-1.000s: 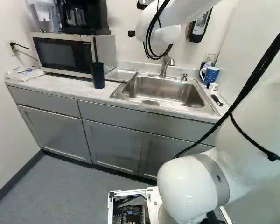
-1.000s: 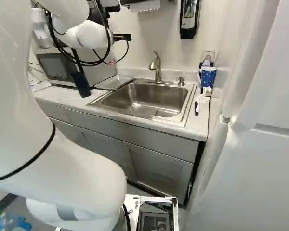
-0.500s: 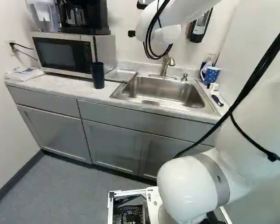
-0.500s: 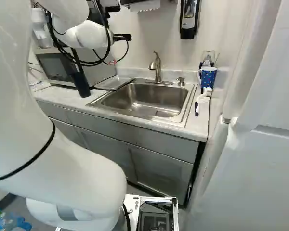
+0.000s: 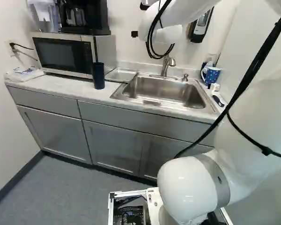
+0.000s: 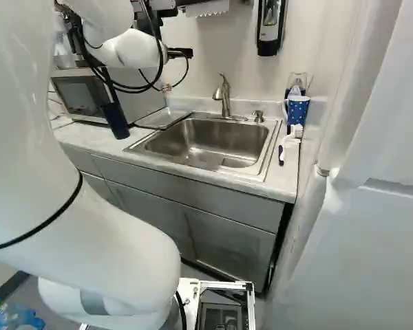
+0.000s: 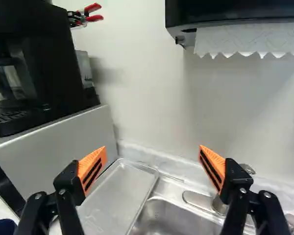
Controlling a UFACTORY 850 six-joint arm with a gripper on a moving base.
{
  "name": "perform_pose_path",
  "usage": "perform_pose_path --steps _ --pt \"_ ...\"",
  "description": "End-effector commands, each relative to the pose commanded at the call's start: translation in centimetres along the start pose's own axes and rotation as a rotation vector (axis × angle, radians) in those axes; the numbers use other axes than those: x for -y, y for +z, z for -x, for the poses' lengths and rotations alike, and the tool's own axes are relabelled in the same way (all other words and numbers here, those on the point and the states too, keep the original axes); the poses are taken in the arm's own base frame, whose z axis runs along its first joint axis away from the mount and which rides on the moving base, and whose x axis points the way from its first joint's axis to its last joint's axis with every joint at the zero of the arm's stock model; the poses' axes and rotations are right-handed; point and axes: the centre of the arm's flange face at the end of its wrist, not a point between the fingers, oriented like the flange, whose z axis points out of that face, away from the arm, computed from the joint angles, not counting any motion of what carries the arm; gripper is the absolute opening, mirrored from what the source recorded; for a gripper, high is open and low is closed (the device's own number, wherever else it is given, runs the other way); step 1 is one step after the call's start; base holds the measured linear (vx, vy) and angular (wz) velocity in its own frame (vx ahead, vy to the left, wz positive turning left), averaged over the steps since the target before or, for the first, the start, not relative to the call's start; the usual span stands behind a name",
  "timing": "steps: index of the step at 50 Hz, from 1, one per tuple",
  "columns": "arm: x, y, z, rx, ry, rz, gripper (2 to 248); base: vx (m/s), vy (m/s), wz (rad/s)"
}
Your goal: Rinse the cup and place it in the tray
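My gripper [image 6: 182, 52] shows only as a black part beyond the arm in the right base view, high over the counter. Seen from the wrist, the gripper [image 7: 153, 152] stands open, nothing between its orange pads. Upright on the counter, a dark blue cup [image 5: 98, 76] stands before the microwave's right corner; in the wrist view its rim [image 7: 3, 226] peeks in beside the left finger. The flat metal tray [image 7: 118, 198] lies beyond and below the fingers, between microwave and sink [image 5: 164, 91]. The faucet [image 6: 224, 95] rises at the sink's back edge.
A microwave [image 5: 63, 53] carries a black coffee maker [image 7: 34, 63]. A paper towel dispenser [image 7: 235, 13] and a soap dispenser [image 6: 269, 26] hang on the wall. Right of the sink are a dotted blue mug [image 5: 211, 75] and a brush [image 6: 289, 143].
My arm has shifted slightly, its far end with the gripper's black part going a little rightward in both base views. The base, cup and tray have stayed put.
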Motion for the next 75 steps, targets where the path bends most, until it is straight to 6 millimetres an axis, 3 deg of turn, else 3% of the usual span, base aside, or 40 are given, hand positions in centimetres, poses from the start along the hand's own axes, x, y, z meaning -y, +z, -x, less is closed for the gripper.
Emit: perform_pose_path --steps 59,75 --pt "-7.5 0.7 1.8 0.214 0.031 0.148 247 0.0 0.0 0.0" --pt "-8.6 2.0 2.3 0.28 0.039 0.164 247 0.0 0.0 0.0"
